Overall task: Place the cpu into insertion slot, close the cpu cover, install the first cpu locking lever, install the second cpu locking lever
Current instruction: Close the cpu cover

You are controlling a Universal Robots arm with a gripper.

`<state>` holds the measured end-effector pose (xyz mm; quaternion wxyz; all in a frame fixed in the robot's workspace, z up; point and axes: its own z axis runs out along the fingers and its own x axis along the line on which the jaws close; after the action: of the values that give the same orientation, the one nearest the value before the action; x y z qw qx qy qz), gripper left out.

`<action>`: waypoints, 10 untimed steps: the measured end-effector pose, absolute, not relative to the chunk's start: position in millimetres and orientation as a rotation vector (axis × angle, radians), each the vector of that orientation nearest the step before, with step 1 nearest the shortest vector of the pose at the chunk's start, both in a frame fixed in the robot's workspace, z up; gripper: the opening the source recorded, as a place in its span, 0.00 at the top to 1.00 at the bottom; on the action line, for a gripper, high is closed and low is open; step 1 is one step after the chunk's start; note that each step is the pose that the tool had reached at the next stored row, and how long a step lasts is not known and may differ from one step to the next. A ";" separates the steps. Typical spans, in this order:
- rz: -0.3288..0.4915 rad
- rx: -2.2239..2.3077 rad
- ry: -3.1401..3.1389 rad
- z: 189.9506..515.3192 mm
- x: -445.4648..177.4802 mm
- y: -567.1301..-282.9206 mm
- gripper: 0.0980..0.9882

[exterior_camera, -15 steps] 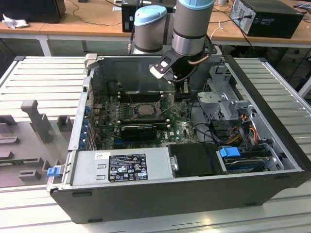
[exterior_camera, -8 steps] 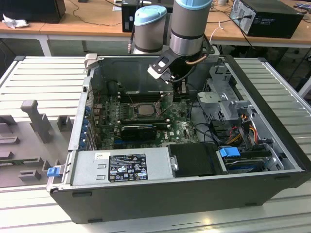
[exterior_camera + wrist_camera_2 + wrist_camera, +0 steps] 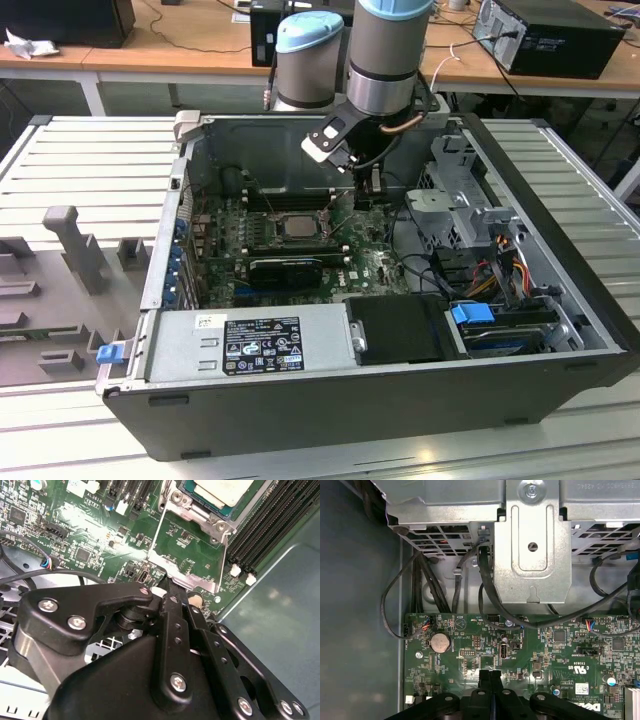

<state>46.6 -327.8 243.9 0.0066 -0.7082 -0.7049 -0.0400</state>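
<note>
While the open computer case (image 3: 400, 410) sits on a ribbed metal table (image 3: 90, 150), desks (image 3: 180, 55) behind, the gripper (image 3: 363, 195) hangs inside, fingers pressed together. The second wrist view shows the cpu (image 3: 222, 490), partly cut off, seated in the insertion slot (image 3: 190, 510). The cpu cover (image 3: 185, 577) is swung open, its rim at the fingertips; contact unclear.

Your arm (image 3: 385, 60) was grey tube sections with pale blue joint caps (image 3: 308, 30); a white-faced block (image 3: 322, 142) sat at the wrist, a copper-coloured cable (image 3: 405, 120) looped beside it. The gripper (image 3: 167, 585) was matt black linkage bars pinned with silver cross-head screws (image 3: 178, 682).
</note>
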 end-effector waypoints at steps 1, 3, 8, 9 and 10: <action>-0.125 -2.215 -2.205 243.9 46.3 -327.8 0.99; -0.125 -2.215 -2.205 243.9 44.9 -327.8 0.99; -0.125 -2.215 -2.205 243.9 40.8 -327.8 0.99; -0.125 -2.215 -2.205 243.9 40.7 -327.8 0.99; -0.125 -2.215 -2.205 243.9 40.5 -327.8 0.99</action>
<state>40.5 -327.8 243.9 0.0066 -0.7082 -0.7049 -0.0400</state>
